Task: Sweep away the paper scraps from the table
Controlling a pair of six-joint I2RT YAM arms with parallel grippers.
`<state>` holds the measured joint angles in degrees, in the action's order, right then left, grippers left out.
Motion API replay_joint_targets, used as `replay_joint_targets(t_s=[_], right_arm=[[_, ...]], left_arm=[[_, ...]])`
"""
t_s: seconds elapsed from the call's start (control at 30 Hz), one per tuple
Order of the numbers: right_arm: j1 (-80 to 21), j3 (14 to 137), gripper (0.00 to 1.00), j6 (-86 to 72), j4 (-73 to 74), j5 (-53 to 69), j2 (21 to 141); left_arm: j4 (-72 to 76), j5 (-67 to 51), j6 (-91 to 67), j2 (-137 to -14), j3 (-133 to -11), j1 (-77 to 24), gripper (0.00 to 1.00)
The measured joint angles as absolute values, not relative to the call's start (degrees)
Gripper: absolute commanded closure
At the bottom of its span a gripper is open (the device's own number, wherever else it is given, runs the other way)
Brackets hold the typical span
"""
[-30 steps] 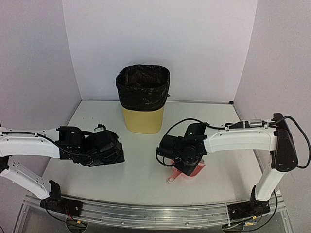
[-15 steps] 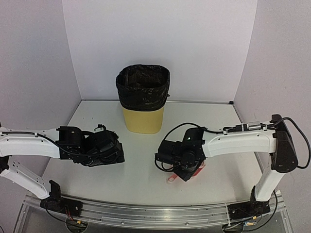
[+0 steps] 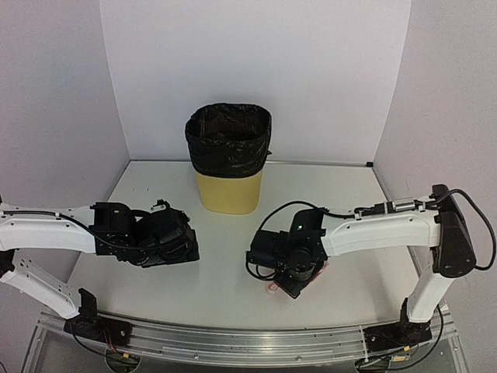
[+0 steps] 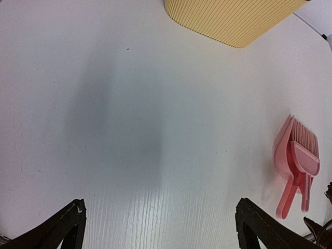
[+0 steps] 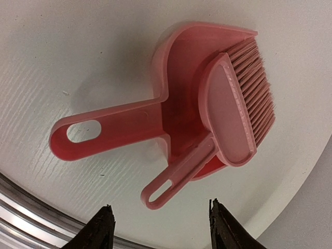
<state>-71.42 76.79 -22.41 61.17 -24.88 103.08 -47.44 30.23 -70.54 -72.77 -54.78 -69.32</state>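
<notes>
The dustpan lay near the bench's front right with the brush nested inside. Its long axis slanted from near-left to far-right, both handles toward the front rail, bristles away. The lined bin stood at the far edge's middle; whether scraps lay inside could not be told. The right jaws hung partly spread over the handles, gripping nothing. The left jaws gaped wide above the bench's left side, holding nothing.

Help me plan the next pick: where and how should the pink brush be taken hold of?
Probably the brush by its slim handle, where it juts past the dustpan rim. Come from above, jaws across its width: the head lies nested in the pan, walled in, while the handle end lies free.
</notes>
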Motion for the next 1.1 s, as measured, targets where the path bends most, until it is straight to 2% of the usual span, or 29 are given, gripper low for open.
replay_joint_targets(t_s=[0.1, 0.23, 0.37, 0.47, 0.67, 0.93, 1.1], right_arm=[[-71.4, 76.8, 0.17, -22.5, 60.7, -23.5, 102.7], [-71.4, 76.8, 0.1, -22.3, 60.3, -23.9, 100.6], [-70.4, 76.9, 0.07, -22.6, 59.7, -26.0, 95.5], [-65.8, 76.8, 0.06, -22.7, 59.2, -25.7, 91.1], [-46.7, 73.3, 0.06, -23.1, 56.8, -22.8, 82.7], [-22.8, 60.6, 0.05, -23.6, 53.5, -15.2, 71.9], [-13.1, 53.3, 0.05, -24.4, 51.2, -13.6, 63.4]], left_arm=[[-47.4, 30.1, -70.5, -72.8, -54.8, -69.3, 0.0], [-47.5, 30.1, -70.6, -72.8, -54.8, -69.3, 0.0], [-47.5, 30.1, -70.6, -72.7, -54.8, -69.3, 0.0], [-47.4, 30.1, -70.6, -72.3, -54.8, -69.1, 0.0], [-44.4, 27.3, -68.8, -72.0, -54.4, -63.4, 0.0], [-39.5, 22.2, -64.4, -72.1, -51.4, -52.9, 0.0], [-38.4, 20.7, -64.1, -72.1, -48.6, -47.8, 0.0]])
